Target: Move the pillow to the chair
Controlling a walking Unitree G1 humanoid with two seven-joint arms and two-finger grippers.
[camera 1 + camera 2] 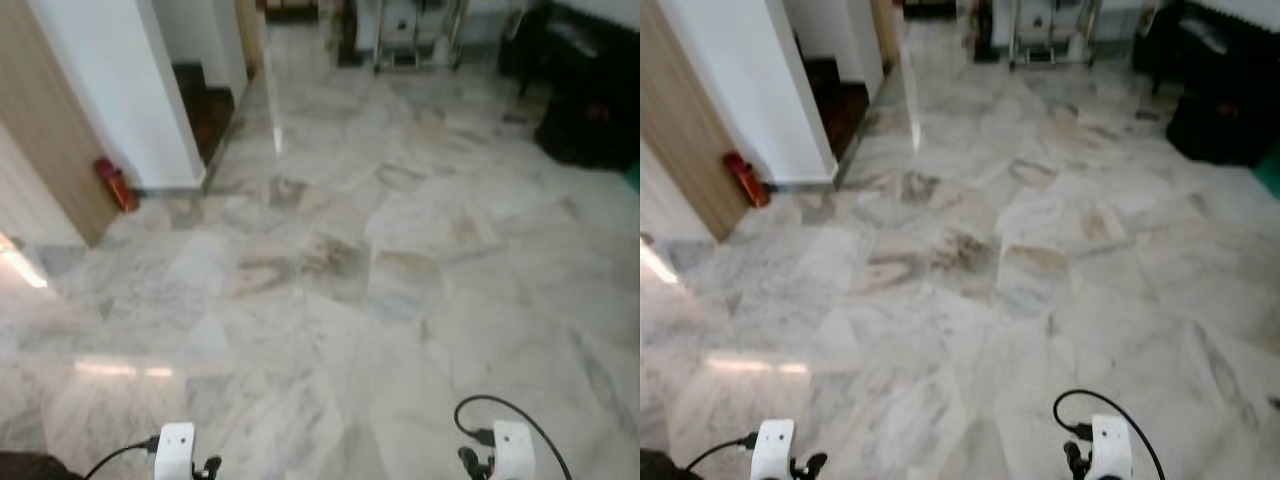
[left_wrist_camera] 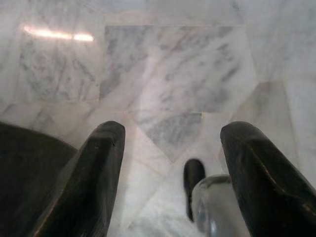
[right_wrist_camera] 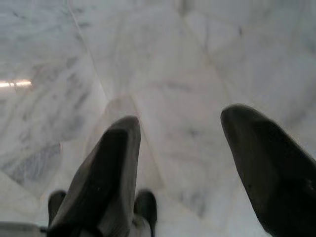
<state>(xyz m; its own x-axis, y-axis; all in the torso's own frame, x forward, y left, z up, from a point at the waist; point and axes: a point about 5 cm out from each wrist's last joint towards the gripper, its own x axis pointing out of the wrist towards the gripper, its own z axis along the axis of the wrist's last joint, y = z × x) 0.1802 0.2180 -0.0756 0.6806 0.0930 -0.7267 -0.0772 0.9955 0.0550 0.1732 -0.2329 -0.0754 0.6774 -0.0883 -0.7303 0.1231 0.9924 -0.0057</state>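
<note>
A wide marble floor (image 1: 330, 260), grey and cream with brown veining, spreads out ahead, glossy enough to carry a strip of reflected light at about 8 o'clock. No pillow can be made out, so how it looks and where it lies cannot be told; dark furniture (image 1: 590, 100) stands at 1 o'clock, too blurred to say whether it is a chair.

At 10 o'clock a white wall (image 1: 120, 90) ends at a corner, with a wooden panel (image 1: 45, 130) beside it and a small red cylinder (image 1: 116, 185) (perhaps an extinguisher, too soft to be sure) standing on the floor at the panel's foot. Past the corner a dark wooden staircase begins. At 12 o'clock, far back, a metal-framed stand (image 1: 415, 35) shows against the light.

Both arms hang low, their white wrist ends just inside the head views at 7 and 5 o'clock, each trailing a black cable. The left gripper (image 2: 173, 168) points down at the floor, its two black fingers (image 2: 94, 177) spread wide with bare marble between them and nothing held; a dark foot shows below. The right gripper (image 3: 180, 158) hangs the same way, fingers (image 3: 111, 168) well apart and holding nothing, above pale tiles.
</note>
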